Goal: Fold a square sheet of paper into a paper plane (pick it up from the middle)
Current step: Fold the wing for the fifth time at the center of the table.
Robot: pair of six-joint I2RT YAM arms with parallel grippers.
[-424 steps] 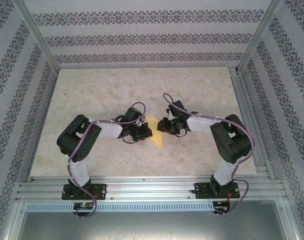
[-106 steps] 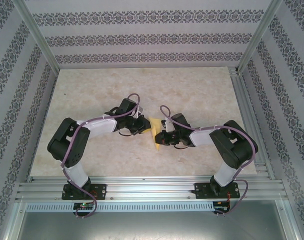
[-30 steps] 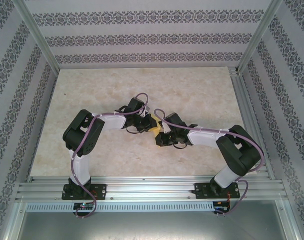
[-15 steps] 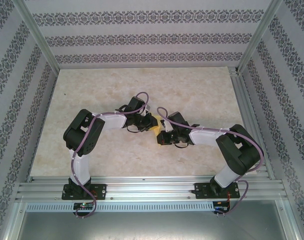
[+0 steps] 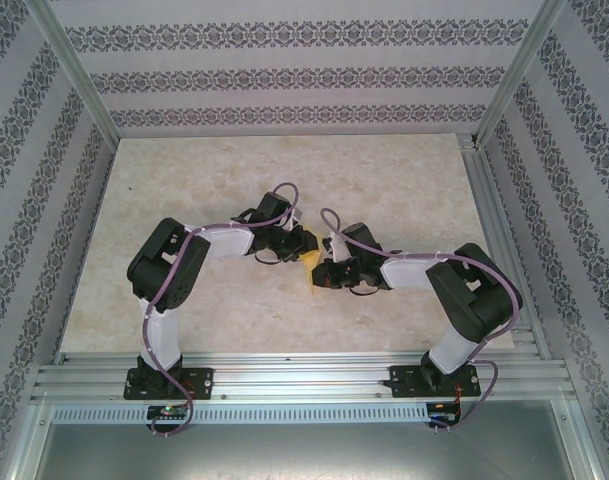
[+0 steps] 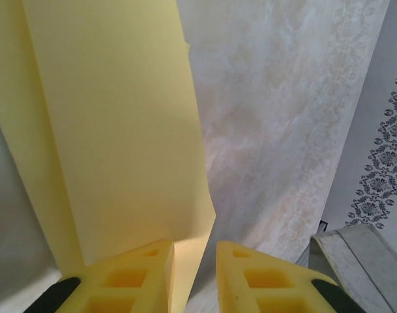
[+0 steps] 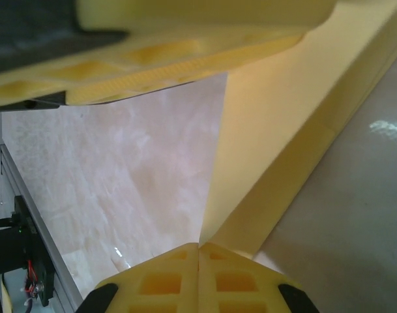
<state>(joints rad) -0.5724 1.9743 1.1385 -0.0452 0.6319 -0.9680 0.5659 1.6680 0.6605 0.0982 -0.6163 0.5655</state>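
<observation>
The square sheet of paper (image 5: 308,268) is pale yellow and folded into a narrow layered strip, held up off the table between both arms. My right gripper (image 7: 199,250) is shut on its lower end, the paper (image 7: 276,143) rising from the closed fingertips. My left gripper (image 6: 195,251) is open by a narrow gap; a corner of the paper (image 6: 120,130) lies in that gap against the left finger (image 6: 130,280). From above, the left gripper (image 5: 298,243) and the right gripper (image 5: 321,274) meet at the paper. The left gripper's fingers (image 7: 185,59) cross the top of the right wrist view.
The marble-patterned tabletop (image 5: 234,170) spreads all round the arms. Patterned walls and aluminium frame posts (image 5: 74,70) close in the sides and back. A metal rail (image 5: 304,375) with both arm bases runs along the near edge.
My left gripper's jaws have parted a little off the paper. The right gripper has closed fully on the paper's lower end and shifted slightly toward the near edge.
</observation>
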